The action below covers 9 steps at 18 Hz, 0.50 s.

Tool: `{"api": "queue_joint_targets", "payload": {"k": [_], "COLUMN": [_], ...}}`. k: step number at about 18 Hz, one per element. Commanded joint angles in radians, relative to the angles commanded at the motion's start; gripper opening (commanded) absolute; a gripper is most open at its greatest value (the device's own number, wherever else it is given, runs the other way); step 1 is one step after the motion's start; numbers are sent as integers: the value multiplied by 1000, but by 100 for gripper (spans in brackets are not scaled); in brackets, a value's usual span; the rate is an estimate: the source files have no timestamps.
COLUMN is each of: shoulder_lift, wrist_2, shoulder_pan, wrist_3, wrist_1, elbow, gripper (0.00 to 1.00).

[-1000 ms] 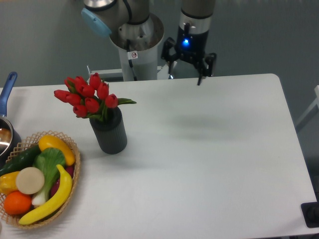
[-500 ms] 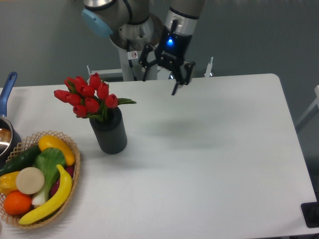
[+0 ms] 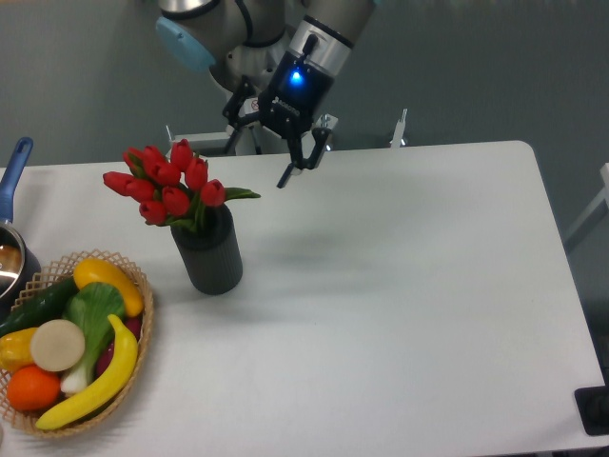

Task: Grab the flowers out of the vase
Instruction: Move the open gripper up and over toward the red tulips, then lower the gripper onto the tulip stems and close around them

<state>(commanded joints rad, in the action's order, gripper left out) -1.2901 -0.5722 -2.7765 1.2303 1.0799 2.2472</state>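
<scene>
Nothing is held by the open pincer (image 3: 257, 164); if the flowers (image 3: 169, 186) are gripped off-centre, the vase (image 3: 208, 250) may be tipped.

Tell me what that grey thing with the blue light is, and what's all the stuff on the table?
That is a robot arm. The part with the blue light carries its end effector, two thin fingers for grabbing things, open now and holding nothing. One camera, fixed above the front of the table, took this picture. On the table stands a dark vase with red flowers in it. At the left sits a basket of fruit and vegetables, and beside it a pot with a blue handle.
</scene>
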Motion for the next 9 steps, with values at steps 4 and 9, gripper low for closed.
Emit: {"api": "queue_joint_targets", "payload": {"k": [4, 9], "shoulder_lift": [3, 12], "wrist_2": [-11, -2], "shoulder_pan": [-2, 5], "wrist_3": [58, 150], "wrist_1": [2, 2], "elbow": [29, 81], "gripper": [100, 100]}}
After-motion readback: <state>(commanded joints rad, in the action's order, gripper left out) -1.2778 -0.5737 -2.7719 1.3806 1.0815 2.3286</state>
